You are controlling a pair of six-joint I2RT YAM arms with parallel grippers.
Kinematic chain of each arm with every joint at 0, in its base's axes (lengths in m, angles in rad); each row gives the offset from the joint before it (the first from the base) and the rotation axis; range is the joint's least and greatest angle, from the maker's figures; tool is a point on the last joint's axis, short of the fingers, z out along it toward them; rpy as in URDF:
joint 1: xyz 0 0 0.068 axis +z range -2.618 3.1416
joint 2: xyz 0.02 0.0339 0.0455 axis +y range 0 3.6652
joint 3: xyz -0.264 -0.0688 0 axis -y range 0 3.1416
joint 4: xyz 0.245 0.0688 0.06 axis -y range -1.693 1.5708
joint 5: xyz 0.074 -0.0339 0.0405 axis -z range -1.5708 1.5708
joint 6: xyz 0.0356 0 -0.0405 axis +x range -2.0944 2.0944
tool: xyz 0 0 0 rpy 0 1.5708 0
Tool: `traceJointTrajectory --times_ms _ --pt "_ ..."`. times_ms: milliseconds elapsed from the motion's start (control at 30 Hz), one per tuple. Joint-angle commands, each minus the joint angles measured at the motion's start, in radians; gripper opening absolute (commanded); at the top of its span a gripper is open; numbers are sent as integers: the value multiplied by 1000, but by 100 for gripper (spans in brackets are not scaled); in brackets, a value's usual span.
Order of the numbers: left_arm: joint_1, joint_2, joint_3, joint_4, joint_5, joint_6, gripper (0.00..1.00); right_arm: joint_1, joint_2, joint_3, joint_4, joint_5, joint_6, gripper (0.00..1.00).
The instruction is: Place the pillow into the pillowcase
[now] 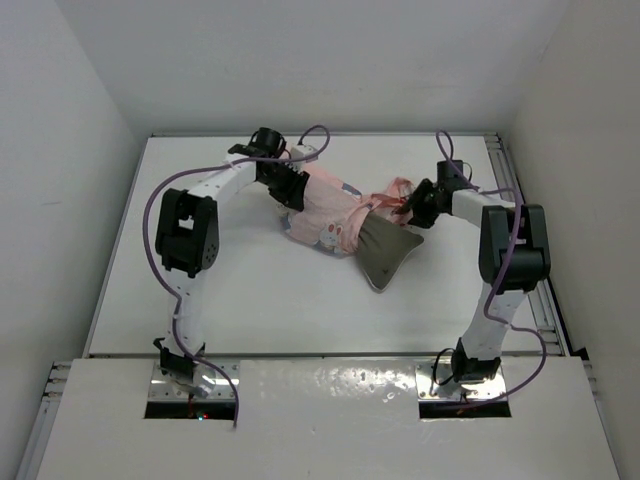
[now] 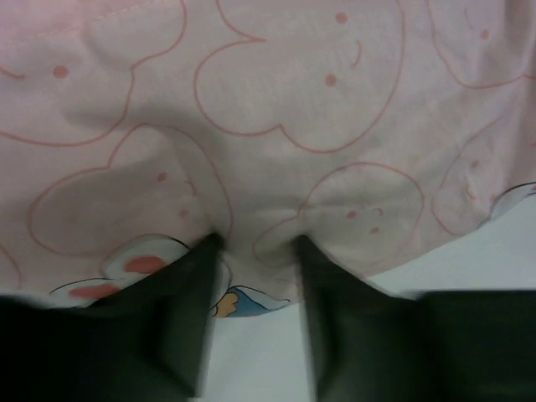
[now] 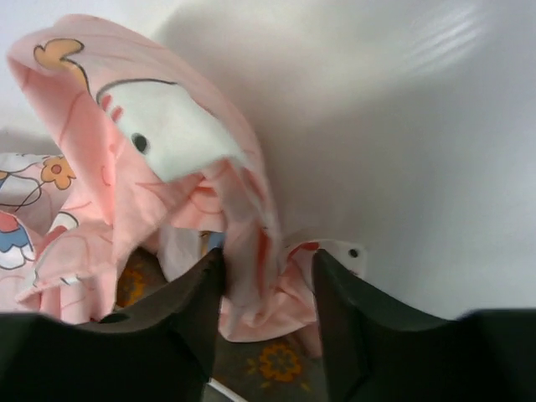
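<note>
The pink printed pillowcase (image 1: 325, 210) lies crumpled mid-table. The grey pillow (image 1: 385, 252) sticks out of its right end toward the front. My left gripper (image 1: 292, 200) is at the case's far left end. In the left wrist view its fingertips press into the pillowcase (image 2: 276, 126), and a puckered fold sits between them at the left gripper (image 2: 255, 247). My right gripper (image 1: 408, 208) is at the case's open end. In the right wrist view the right gripper (image 3: 268, 264) stands open, loose pink pillowcase (image 3: 167, 167) hangs between its fingers, and the pillow (image 3: 276, 364) lies below.
The white table (image 1: 240, 300) is walled on the left, back and right. A metal rail (image 1: 545, 290) runs along its right edge. Purple cables (image 1: 152, 215) loop off both arms. A white raised shelf (image 1: 320, 420) covers the near edge by the arm bases.
</note>
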Motion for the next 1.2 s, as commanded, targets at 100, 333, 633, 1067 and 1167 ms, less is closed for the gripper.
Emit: traceJointTrajectory --times_ms 100,333,633,1067,1167 --pt "59 64 64 69 -73 -44 2 62 29 -51 167 -117 93 12" --pt "215 75 227 148 -330 -105 0 145 -99 -213 293 -136 119 0" --pt "41 -161 89 136 -241 54 75 179 -153 -215 213 -205 113 12" --pt "-203 -281 -158 67 -167 223 7 97 -309 -201 123 -85 9 22" --pt "-217 -264 -196 153 -251 207 21 151 -332 -190 97 -46 -45 32"
